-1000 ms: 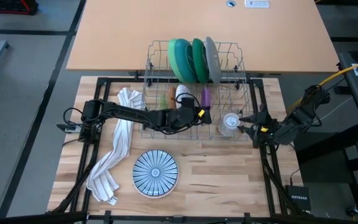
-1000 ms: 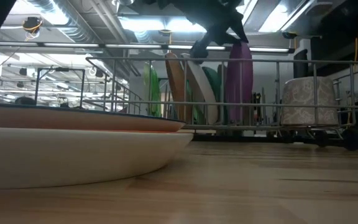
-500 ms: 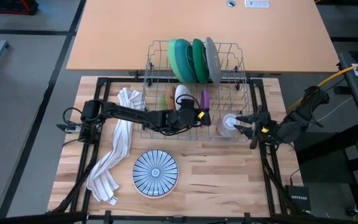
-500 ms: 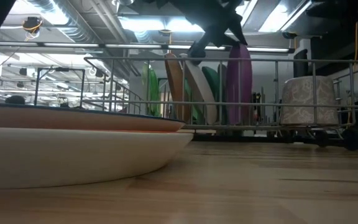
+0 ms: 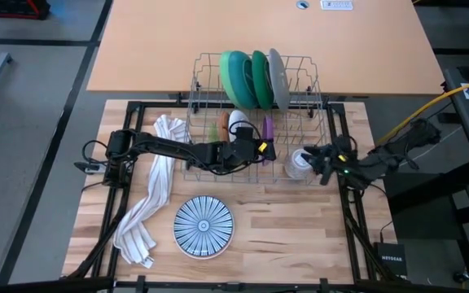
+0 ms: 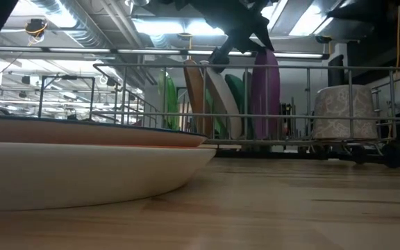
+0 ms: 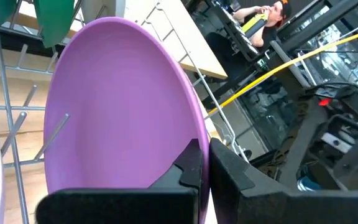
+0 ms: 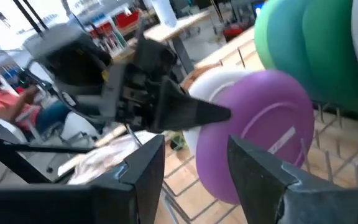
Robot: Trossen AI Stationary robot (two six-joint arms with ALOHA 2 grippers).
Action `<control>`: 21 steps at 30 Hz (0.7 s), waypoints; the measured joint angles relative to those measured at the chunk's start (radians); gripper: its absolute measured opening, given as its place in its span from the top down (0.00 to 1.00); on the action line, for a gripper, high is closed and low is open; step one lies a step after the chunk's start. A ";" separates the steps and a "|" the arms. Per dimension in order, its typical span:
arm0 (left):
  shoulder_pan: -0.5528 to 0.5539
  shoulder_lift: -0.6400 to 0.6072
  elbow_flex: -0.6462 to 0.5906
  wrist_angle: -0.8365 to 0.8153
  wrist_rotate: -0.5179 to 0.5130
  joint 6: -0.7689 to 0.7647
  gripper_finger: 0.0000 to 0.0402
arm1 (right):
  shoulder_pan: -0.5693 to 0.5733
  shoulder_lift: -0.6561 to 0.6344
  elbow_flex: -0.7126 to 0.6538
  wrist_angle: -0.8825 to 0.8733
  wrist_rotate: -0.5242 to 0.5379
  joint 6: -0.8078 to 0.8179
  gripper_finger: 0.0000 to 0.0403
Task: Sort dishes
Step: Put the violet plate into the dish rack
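The purple plate is stood upright in the wire rack, clenched at its rim by the left gripper. The right gripper, jaws released, is poised at the rack's right. Placing seems underway; release is called for next.

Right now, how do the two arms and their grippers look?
Both arms are dark, jointed and slim, with black cables along them. The left gripper and the right gripper each carry small yellow markings near the wrist. The fingers are black, flat and wedge-shaped.
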 joint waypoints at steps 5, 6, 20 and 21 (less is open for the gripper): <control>-0.001 0.000 0.000 -0.001 0.000 0.075 0.99 | -0.210 0.099 0.000 0.122 -0.252 0.001 0.55; -0.001 0.000 0.000 -0.001 0.000 0.087 0.99 | -0.259 0.118 0.000 0.149 -0.307 -0.001 0.55; -0.002 0.000 0.000 -0.005 -0.004 0.094 0.98 | -0.790 0.334 0.000 0.322 -0.939 0.027 0.55; -0.005 0.000 0.000 -0.006 -0.009 0.094 0.98 | -0.798 0.344 0.000 0.333 -0.948 0.026 0.55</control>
